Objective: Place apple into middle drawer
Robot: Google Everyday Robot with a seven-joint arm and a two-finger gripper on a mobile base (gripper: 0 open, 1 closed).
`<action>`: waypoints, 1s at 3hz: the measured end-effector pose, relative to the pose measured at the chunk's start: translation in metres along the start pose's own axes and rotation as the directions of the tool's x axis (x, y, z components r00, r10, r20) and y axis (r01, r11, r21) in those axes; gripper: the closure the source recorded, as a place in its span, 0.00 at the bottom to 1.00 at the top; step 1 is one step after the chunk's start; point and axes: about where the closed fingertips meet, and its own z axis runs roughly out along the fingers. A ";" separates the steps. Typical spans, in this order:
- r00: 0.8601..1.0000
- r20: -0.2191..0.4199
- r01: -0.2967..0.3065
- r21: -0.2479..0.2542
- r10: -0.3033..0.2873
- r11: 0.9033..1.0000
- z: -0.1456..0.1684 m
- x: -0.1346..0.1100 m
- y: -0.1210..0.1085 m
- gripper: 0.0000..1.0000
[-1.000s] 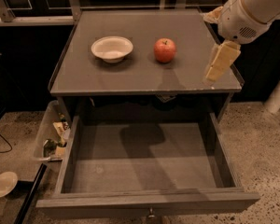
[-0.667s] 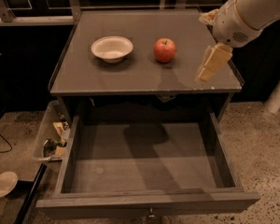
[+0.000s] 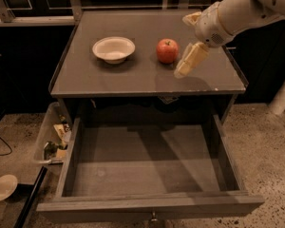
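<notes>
Currently apple (image 3: 167, 50) is sitting on the cabinet top (image 3: 133, 77), gripper (image 3: 183, 69) hovering just right of it; it's open. Likely firm, light, prone to rolling; grabbing across its middle. Drawer (image 3: 147, 204) open below.

Red apple (image 3: 166, 50); white bowl (image 3: 113, 49) at its 9 o'clock; pale cream hand (image 3: 180, 71) at its 4 o'clock, over the grey table (image 3: 133, 82); middle drawer (image 3: 147, 172) plain grey; floor (image 3: 266, 141) speckled beige.
</notes>
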 end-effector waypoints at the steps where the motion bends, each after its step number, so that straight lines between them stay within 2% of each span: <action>1: 0.996 0.075 -0.050 -0.045 0.053 0.998 0.025 0.001 -0.012 0.00; 2: 0.989 0.107 -0.093 -0.083 0.102 0.992 0.047 0.008 -0.020 0.00; 3: 0.986 0.119 -0.108 -0.092 0.119 0.990 0.060 0.012 -0.026 0.00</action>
